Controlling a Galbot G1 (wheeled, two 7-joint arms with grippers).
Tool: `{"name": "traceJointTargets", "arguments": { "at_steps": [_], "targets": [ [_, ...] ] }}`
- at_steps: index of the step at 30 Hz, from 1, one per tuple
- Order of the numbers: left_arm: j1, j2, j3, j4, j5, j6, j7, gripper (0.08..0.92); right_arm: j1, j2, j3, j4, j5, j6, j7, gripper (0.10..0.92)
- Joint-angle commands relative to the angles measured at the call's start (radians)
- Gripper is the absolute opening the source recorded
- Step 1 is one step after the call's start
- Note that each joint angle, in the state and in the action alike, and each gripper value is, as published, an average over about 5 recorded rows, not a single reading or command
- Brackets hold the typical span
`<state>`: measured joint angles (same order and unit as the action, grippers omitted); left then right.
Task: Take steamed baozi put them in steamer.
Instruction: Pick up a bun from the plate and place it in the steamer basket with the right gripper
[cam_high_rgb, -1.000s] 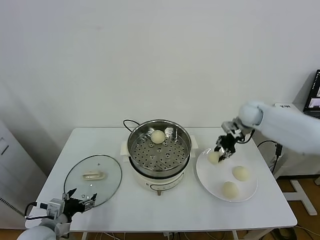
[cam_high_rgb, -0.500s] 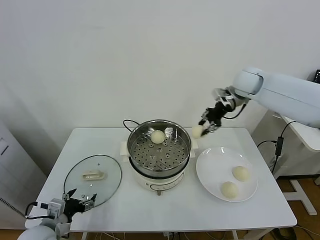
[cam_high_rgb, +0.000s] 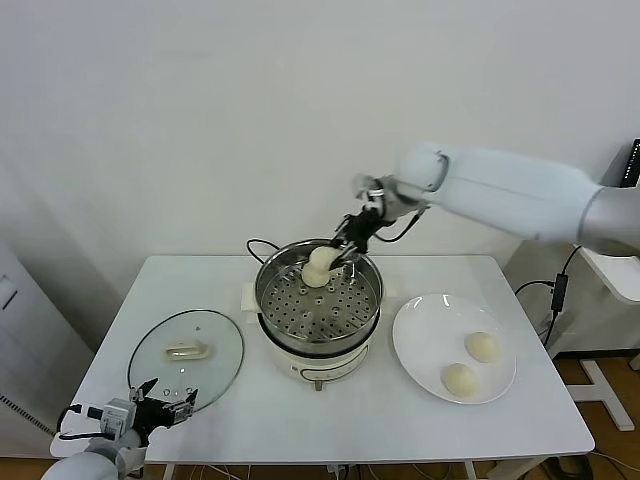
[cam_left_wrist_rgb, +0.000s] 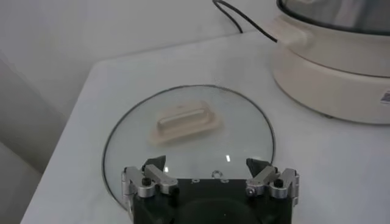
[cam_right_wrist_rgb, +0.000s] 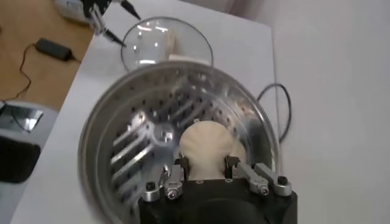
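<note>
Baozi (cam_high_rgb: 320, 266), smooth pale dome, clamped in right gripper (cam_high_rgb: 343, 255) above steamer (cam_high_rgb: 318, 296).

Steamer (cam_high_rgb: 318, 300) open on top, right gripper (cam_high_rgb: 345, 255) with bun (cam_high_rgb: 320, 266) filled its far side, near perforated floor stood free, glass lid (cam_high_rgb: 186, 359) lay well aside.

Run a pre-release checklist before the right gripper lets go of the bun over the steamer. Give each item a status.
1. The right gripper holds a steamed baozi: ok.
2. The held bun is over the steamer basket, inside its rim: ok.
3. Free perforated floor remains in the basket: ok.
4. The spot below is clear of the bun placed before: cannot tell, the held bun hides it.
5. The glass lid is off, lying on the table beside the steamer: ok.
6. The left gripper is parked at the table's near edge by the lid, out of the way: ok.
</note>
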<state>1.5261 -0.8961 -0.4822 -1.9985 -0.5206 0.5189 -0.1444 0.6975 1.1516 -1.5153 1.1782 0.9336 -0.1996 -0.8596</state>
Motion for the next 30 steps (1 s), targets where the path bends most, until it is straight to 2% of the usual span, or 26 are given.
{"name": "traceJointTargets", "arguments": {
  "at_steps": [1,20,23,30],
  "targets": [
    [-0.001,-0.002,0.002,-0.001,0.0,-0.002,0.0,0.823,-0.09,0.108,-0.001,-0.011,0.056,-0.081,0.11,0.415],
    [-0.004,-0.002,0.003,-0.002,-0.004,-0.002,0.001,0.823,-0.179,0.133,0.025,-0.057,0.032,-0.151,0.199,0.42],
    [-0.003,-0.002,0.003,-0.001,-0.005,-0.003,0.001,0.823,-0.178,0.13,0.025,-0.058,0.03,-0.151,0.196,0.46],
    [0.0,-0.002,0.001,-0.002,-0.006,-0.004,0.001,0.823,-0.129,0.096,0.034,-0.048,0.037,-0.146,0.16,0.672]
  ]
}}
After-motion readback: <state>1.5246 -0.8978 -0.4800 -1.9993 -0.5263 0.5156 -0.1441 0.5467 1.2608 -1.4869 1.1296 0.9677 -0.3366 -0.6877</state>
